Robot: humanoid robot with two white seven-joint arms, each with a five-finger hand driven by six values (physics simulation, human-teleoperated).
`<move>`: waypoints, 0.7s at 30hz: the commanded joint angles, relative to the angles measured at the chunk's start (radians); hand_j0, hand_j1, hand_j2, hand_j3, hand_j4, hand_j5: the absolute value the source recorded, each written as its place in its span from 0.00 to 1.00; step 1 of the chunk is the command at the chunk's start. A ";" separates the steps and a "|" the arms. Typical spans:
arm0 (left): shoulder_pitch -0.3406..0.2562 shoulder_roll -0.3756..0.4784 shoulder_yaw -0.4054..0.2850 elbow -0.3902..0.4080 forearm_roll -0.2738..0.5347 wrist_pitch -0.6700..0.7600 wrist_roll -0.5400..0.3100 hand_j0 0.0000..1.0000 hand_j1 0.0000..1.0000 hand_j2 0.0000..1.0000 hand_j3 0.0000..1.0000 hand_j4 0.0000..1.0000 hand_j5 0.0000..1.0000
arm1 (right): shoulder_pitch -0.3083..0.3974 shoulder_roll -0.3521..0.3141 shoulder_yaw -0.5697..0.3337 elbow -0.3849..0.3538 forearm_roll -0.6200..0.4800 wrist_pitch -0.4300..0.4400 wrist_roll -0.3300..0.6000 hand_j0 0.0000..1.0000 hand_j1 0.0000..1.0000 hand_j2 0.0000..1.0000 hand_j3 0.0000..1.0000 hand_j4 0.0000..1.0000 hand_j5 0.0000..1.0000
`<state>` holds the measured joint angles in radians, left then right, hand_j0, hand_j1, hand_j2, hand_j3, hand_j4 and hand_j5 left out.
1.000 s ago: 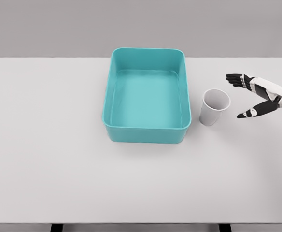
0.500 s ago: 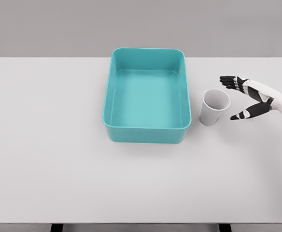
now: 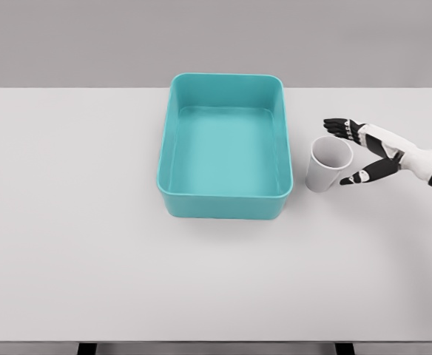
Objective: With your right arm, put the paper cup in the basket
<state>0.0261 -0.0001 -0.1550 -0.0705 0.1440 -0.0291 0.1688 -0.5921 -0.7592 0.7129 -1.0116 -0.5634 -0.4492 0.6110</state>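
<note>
**Cup on the tabletop, right hand open beside it**

Head view, the only one I have: the paper cup (image 3: 328, 163) stands on the white tabletop (image 3: 90, 222), just to the right of the teal basket (image 3: 225, 205) and outside it. A narrow strip of tabletop shows between the cup and the basket's right wall, so the two are near but apart. The cup's mouth faces up and leans a little toward my camera, so I can see into its white inside. The basket is a rounded rectangle with its long side running away from me, and I see only its bare teal floor and walls.

My right hand (image 3: 364, 151) comes in from the right edge on its white forearm and sits just right of the cup. The fingers (image 3: 334, 124) are spread, dark tips pointing left toward the cup, with the upper ones reaching past the cup's far rim and the thumb (image 3: 353, 180) low by the cup's near right side. The cup lies partly within that open span. I cannot tell whether any fingertip touches the cup wall; nothing is gripped, and the hand is open.

My left arm does not show.
</note>
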 commanded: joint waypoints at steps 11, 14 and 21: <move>0.000 0.000 0.000 0.000 0.000 0.000 0.000 1.00 1.00 1.00 1.00 1.00 1.00 | 0.000 0.020 -0.001 -0.002 -0.006 0.001 0.000 1.00 1.00 1.00 1.00 1.00 1.00; 0.000 0.000 0.000 0.000 0.000 0.000 0.000 1.00 1.00 1.00 1.00 1.00 1.00 | 0.002 0.026 0.000 -0.004 -0.006 0.001 0.000 1.00 1.00 1.00 1.00 1.00 1.00; 0.000 0.000 0.000 0.000 0.000 0.000 0.000 1.00 1.00 1.00 1.00 1.00 1.00 | 0.002 0.027 0.002 -0.010 -0.006 -0.003 0.000 1.00 1.00 1.00 1.00 1.00 1.00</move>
<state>0.0261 -0.0001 -0.1550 -0.0705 0.1440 -0.0291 0.1688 -0.5906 -0.7317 0.7152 -1.0191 -0.5623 -0.4528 0.6110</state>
